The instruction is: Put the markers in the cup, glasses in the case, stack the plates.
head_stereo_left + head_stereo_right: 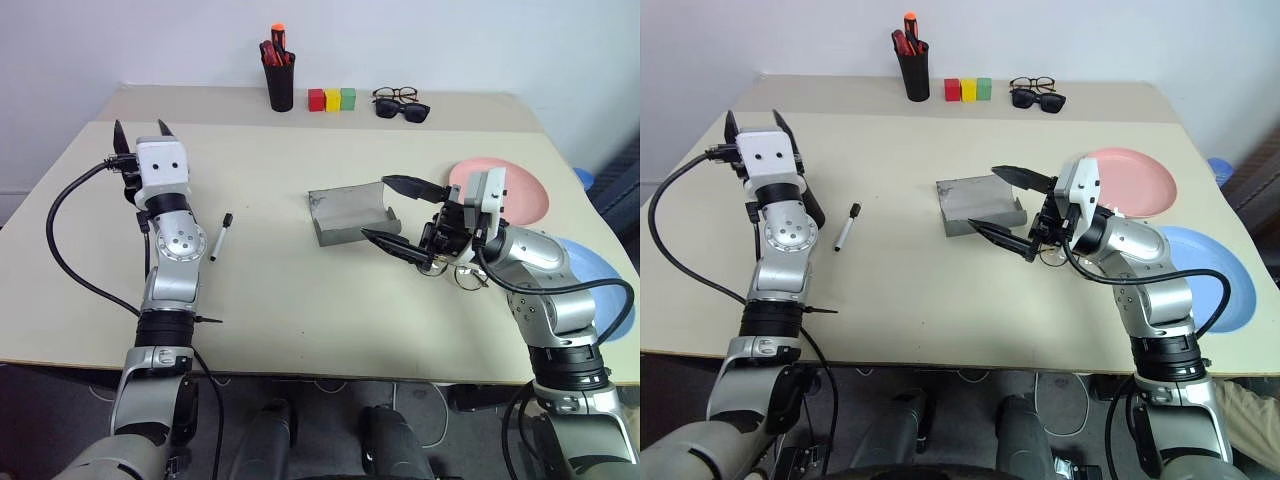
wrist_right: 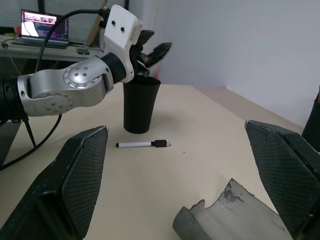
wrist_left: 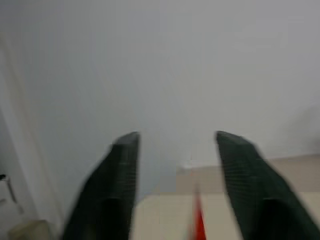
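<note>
Head view | plates (image 1: 520,190): 2 | white marker (image 1: 219,237): 1 | case (image 1: 352,212): 1

The left arm is raised over the left side of the table, forearm upright, and the left gripper (image 1: 140,128) is pointed forward and upward with its two black fingers (image 3: 118,185) held apart. The right arm is bent inward at the elbow, and the right gripper (image 1: 400,211) is turned toward the robot's left, its fingers (image 2: 75,175) spread wide and nothing clasped between them.
</note>
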You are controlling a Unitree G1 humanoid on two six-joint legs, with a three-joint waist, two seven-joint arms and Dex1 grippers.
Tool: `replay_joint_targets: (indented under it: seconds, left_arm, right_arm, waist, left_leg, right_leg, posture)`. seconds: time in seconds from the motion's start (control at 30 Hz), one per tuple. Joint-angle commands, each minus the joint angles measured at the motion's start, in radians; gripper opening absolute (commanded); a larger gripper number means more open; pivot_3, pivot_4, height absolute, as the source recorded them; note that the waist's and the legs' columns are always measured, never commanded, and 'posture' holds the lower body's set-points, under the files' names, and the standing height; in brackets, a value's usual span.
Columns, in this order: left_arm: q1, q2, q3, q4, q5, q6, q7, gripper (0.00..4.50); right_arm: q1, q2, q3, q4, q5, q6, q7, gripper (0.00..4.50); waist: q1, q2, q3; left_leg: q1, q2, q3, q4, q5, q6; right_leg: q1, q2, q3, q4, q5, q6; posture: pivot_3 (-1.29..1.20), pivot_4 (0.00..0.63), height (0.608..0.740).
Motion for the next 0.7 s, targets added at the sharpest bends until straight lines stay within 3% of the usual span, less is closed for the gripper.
replay_joint_targets:
  seconds: [0.03, 0.13, 0.23, 0.3, 0.5, 0.7]
  left_arm:
    - [0.008, -0.027, -0.032, -0.195, -0.084, 0.044, -0.128, 2.76]
    - [0.028, -0.036, -0.058, -0.351, -0.147, 0.28, -0.26, 2.76]
    - [0.002, 0.032, -0.114, -0.449, -0.189, 0.805, -0.441, 2.76]
    - [-0.028, 0.079, -0.144, -0.449, -0.221, 1.012, -0.53, 2.76]
    - [-0.136, 0.075, -0.082, -0.321, -0.269, 1.322, -0.546, 2.76]
    - [-0.206, 0.073, -0.053, -0.162, -0.271, 1.373, -0.525, 2.76]
  right_arm:
    - [-0.01, 0.0, -0.013, -0.028, 0.003, -0.013, -0.004, 4.5]
    - [-0.003, 0.001, -0.014, -0.025, -0.002, -0.018, -0.005, 4.5]
    - [0.002, 0.007, -0.013, -0.025, -0.008, -0.024, -0.01, 4.5]
    - [0.006, 0.01, -0.011, -0.027, -0.012, -0.027, -0.015, 4.5]
    - [0.027, 0.014, -0.013, -0.046, -0.017, -0.032, -0.034, 4.5]
    - [0.046, 0.007, -0.024, -0.064, -0.018, -0.032, -0.051, 4.5]
  waist:
    - [0.001, 0.0, 0.0]
    - [0.0, 0.0, 0.0]
    - [-0.006, 0.001, 0.0]
    - [-0.015, 0.001, 0.0]
    - [-0.026, 0.0, 0.0]
    - [-0.026, 0.0, 0.0]
  left_leg:
    - [0.0, 0.0, 0.0, 0.0, 0.0, 0.0]
    - [0.0, 0.0, 0.0, 0.0, 0.0, 0.0]
    - [0.0, 0.0, 0.0, 0.0, 0.0, 0.0]
    - [0.001, 0.0, 0.0, 0.0, 0.0, 0.0]
    - [0.001, 0.001, -0.001, 0.0, 0.0, 0.0]
    - [0.001, 0.001, -0.001, -0.001, 0.0, 0.0]
  right_leg:
    - [0.0, 0.0, 0.0, 0.0, 0.0, 0.0]
    - [0.0, 0.0, 0.0, 0.0, 0.0, 0.0]
    - [0.0, 0.0, 0.0, 0.001, 0.0, 0.0]
    - [0.0, 0.0, 0.0, 0.002, 0.0, 0.0]
    - [-0.001, 0.001, 0.0, 0.002, 0.0, 0.0]
    - [-0.001, 0.001, 0.0, 0.002, 0.0, 0.0]
  posture:
    - [0.0, 0.15, 0.739]
    - [0.0, 0.15, 0.739]
    - [0.0, 0.15, 0.739]
    - [0.0, 0.15, 0.739]
    - [0.0, 0.15, 0.739]
    - [0.0, 0.15, 0.739]
